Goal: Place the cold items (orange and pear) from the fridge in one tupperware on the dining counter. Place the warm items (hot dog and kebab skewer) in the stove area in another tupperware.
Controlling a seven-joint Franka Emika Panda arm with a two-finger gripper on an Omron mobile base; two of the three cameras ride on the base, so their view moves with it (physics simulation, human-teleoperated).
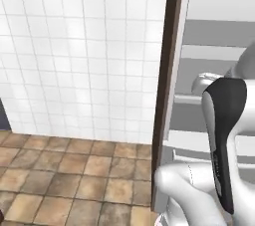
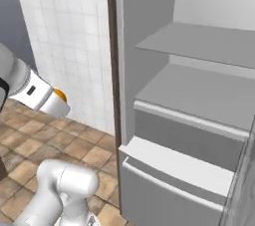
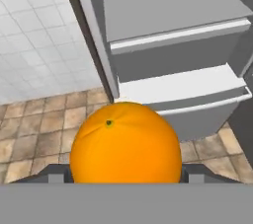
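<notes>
The gripper is holding the orange between its jaws, the fruit sitting low and central in the hand view and hiding most of both fingers; in the right base view a sliver of the orange is showing at the end of the white arm, out over the floor to the left of the fridge. The step in hand seems to be carrying this cold item away to the dining counter, so the grip should be staying firm and level: a smooth round fruit is apt to roll or slip between flat pads if the hand is tilting or swinging fast. The orange is glossy, evenly rounded, with a small dark stem dimple near its top. The fridge is standing open, its grey shelves flat and matte, with paler drawer fronts below. The floor is made of mottled brown tiles, the wall of white square ones.
</notes>
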